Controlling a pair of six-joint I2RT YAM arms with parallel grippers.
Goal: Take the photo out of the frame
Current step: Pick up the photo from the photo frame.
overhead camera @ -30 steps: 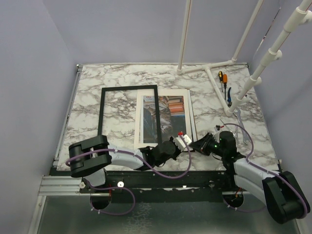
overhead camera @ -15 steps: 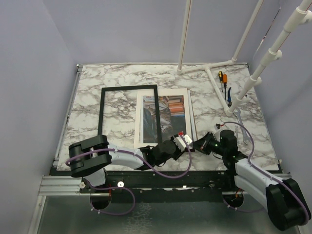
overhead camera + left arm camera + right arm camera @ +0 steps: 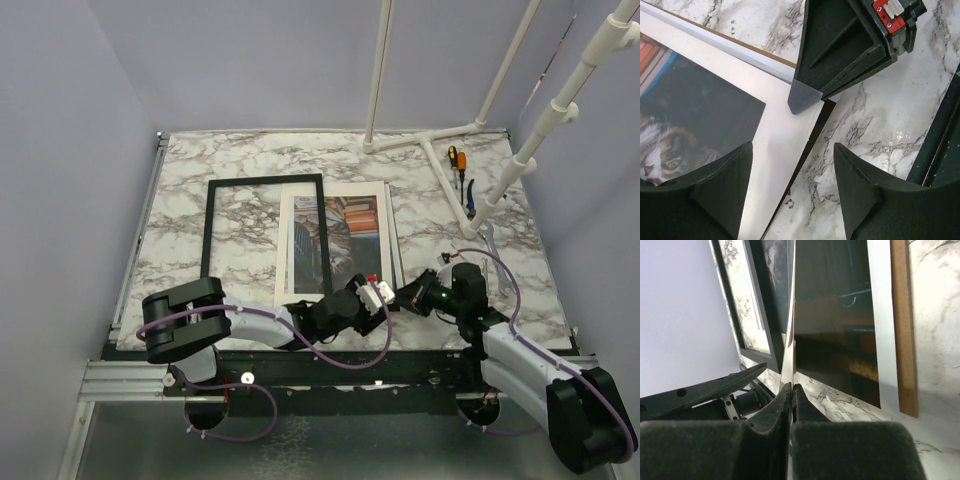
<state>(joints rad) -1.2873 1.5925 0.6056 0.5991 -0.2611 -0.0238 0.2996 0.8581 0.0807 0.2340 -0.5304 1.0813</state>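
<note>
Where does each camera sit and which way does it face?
Top external: above and behind the bases, looking down on the table; both arms show.
Left wrist: over the photo's corner, facing down; the open left gripper borders the view.
Right wrist: near table level, looking along the photo toward the frame; its shut fingers fill the bottom.
Shared: both wrist views show the right gripper pinching that corner.

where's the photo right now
In the top view the photo lies mid-table, overlapping the frame's right side, its near right corner pinched by the right end effector.

Cat photo (image 3: pixel 345 240) (white-edged) partly under black frame (image 3: pixel 207 235), right bar
</note>
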